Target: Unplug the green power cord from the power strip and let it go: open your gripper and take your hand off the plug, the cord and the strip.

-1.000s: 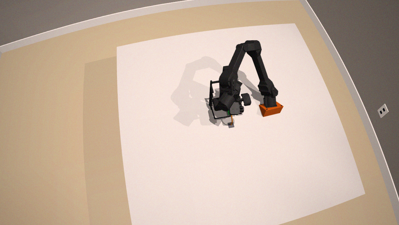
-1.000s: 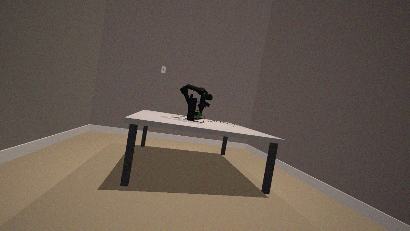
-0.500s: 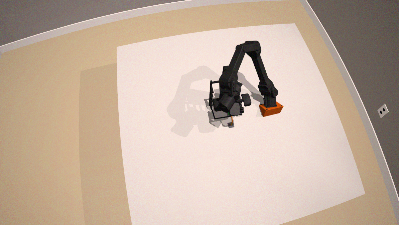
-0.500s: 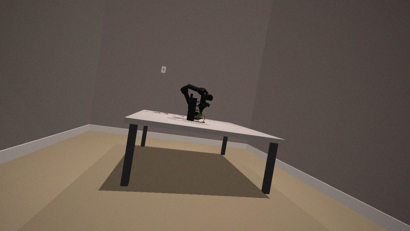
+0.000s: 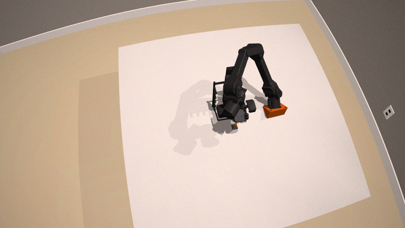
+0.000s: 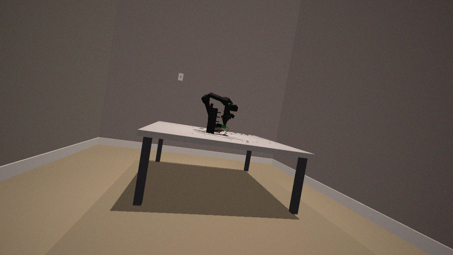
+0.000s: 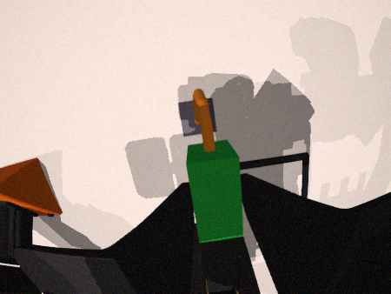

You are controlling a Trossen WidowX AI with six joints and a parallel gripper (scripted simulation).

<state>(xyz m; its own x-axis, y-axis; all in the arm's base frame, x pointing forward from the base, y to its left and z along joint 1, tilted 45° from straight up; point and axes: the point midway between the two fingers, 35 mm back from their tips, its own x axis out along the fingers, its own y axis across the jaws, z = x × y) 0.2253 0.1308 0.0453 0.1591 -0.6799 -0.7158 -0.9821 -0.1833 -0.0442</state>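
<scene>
My gripper (image 7: 215,186) (image 5: 234,122) is shut on the green plug (image 7: 215,200) (image 6: 224,126), with one black finger on each side of it. It is low over the white table (image 5: 198,175) (image 6: 278,146). An orange cord (image 7: 203,122) runs from the plug's far end to a small grey block (image 7: 187,119) (image 5: 234,127) on the table. The black power strip (image 5: 214,94) (image 6: 211,118) stands upright just beside the plug; its thin bars (image 7: 279,160) show behind my right finger. I cannot tell whether the plug's pins are still in the strip.
The arm's orange base (image 5: 274,111) (image 7: 25,185) sits to the right of the strip. The arm arches over the strip. A wall socket (image 5: 388,112) (image 6: 180,76) is on the room wall, far from the table.
</scene>
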